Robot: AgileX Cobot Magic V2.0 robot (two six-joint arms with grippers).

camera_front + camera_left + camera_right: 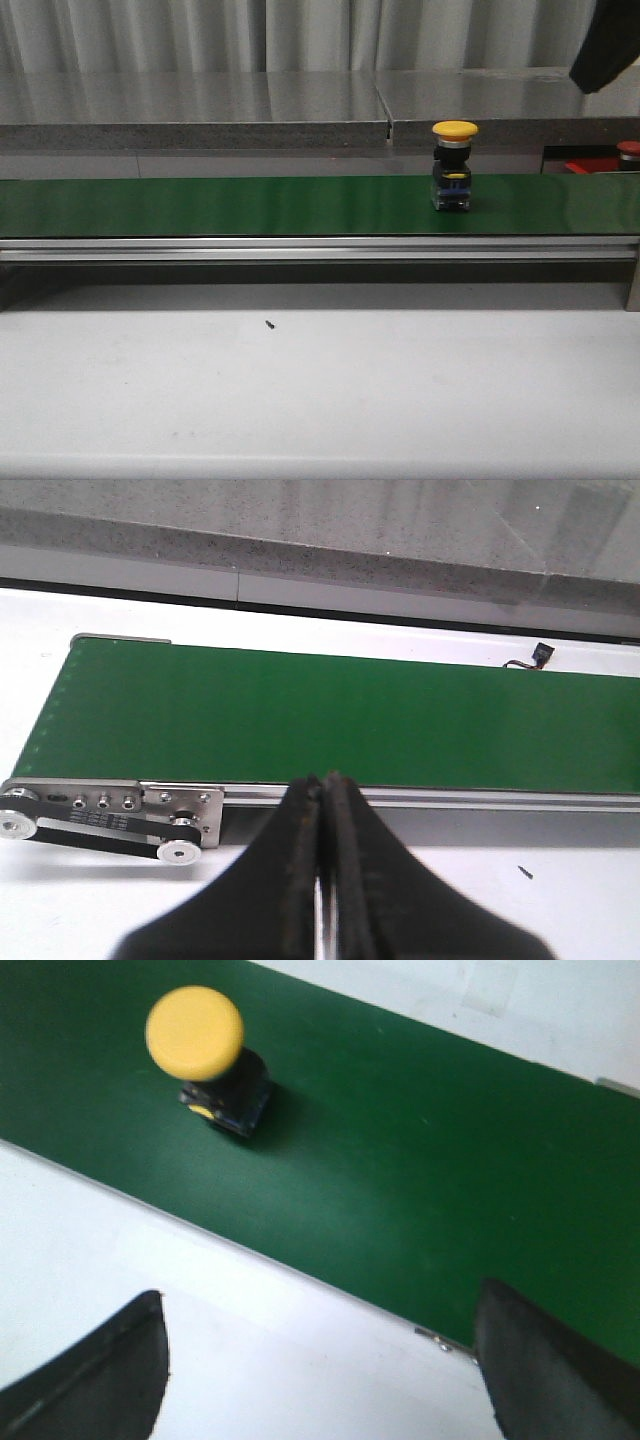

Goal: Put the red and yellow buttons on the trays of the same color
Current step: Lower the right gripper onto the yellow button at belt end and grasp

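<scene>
A yellow button [455, 165] with a yellow domed cap on a dark body stands upright on the green belt [250, 205], right of its middle. In the right wrist view the same yellow button [195, 1032] stands on the belt [450, 1140], ahead of my right gripper [316, 1360], which is wide open, empty and over the white table. A red button [630, 151] stands at the far right behind the belt, beside a strip of the red tray [585, 167]. My left gripper [322, 785] is shut on nothing, near the bare left end of the belt [300, 715].
A dark part of my right arm [608, 45] hangs at the top right of the front view. A stone counter [200, 100] runs behind the belt. The belt's drive pulleys [100, 815] sit at its left end. A small dark speck [270, 323] lies on the white table.
</scene>
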